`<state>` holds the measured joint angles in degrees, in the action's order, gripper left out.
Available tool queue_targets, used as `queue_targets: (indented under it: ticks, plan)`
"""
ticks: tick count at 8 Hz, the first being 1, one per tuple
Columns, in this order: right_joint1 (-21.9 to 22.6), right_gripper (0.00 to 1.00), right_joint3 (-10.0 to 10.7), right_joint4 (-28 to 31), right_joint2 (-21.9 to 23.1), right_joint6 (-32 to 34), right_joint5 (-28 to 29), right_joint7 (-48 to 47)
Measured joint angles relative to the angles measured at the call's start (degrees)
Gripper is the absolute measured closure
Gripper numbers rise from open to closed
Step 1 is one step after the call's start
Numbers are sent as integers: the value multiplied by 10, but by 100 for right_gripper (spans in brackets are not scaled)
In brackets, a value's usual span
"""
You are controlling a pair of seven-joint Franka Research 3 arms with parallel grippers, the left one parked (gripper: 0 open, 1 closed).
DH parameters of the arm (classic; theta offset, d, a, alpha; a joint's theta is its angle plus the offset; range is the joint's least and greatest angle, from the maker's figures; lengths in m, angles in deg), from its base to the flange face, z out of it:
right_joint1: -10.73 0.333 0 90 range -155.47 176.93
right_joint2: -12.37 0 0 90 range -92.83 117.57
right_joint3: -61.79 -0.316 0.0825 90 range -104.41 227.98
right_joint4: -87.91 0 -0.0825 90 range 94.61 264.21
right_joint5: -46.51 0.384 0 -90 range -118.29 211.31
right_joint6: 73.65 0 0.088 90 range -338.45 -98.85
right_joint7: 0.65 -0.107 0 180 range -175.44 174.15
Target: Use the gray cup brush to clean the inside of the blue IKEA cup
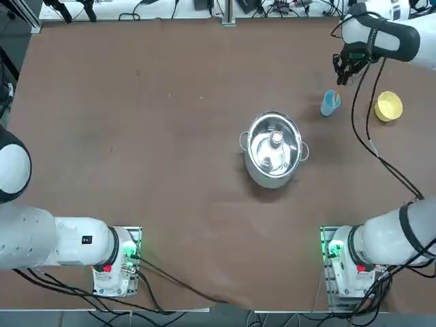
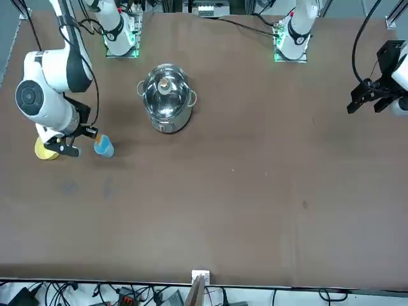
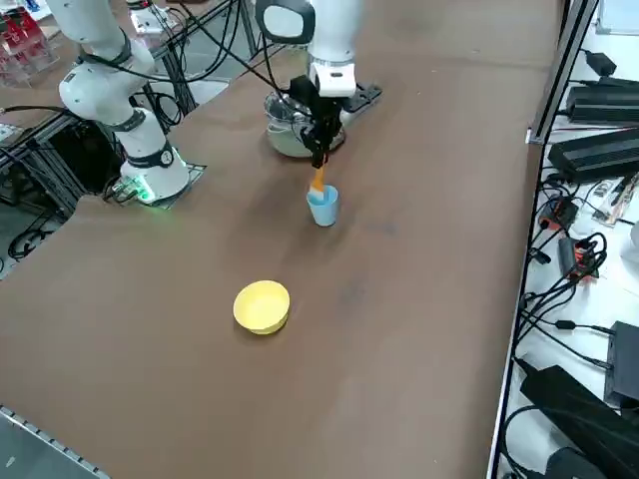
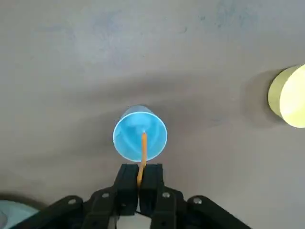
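Gripping the slender orange-handled cup brush (image 4: 142,152) upright, our right gripper (image 4: 140,183) hangs directly over the small light-blue plastic cup (image 4: 139,133) on the brown table (image 1: 136,136), so the tip can reach inside.

Steel pot (image 1: 274,148) and yellow bowl (image 1: 389,106) flank cup (image 1: 330,103).

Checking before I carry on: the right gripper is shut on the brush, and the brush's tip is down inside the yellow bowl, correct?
Not quite. The right gripper is shut on the gray cup brush, but its tip is inside the blue IKEA cup, not the yellow bowl, which sits apart to one side. The right wrist view shows it.
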<state>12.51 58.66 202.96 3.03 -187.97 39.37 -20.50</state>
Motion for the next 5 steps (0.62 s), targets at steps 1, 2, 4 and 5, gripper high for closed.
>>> queue_targets:
  ticks: [1,2,4,5]
  plan:
    - [0,95,0,0,-4,-1,-1,1]
    - [0,95,0,0,-7,-6,-1,1]
    - [0,95,0,-1,-14,-23,-2,1]
    - [-1,95,0,-1,-17,-25,-3,1]
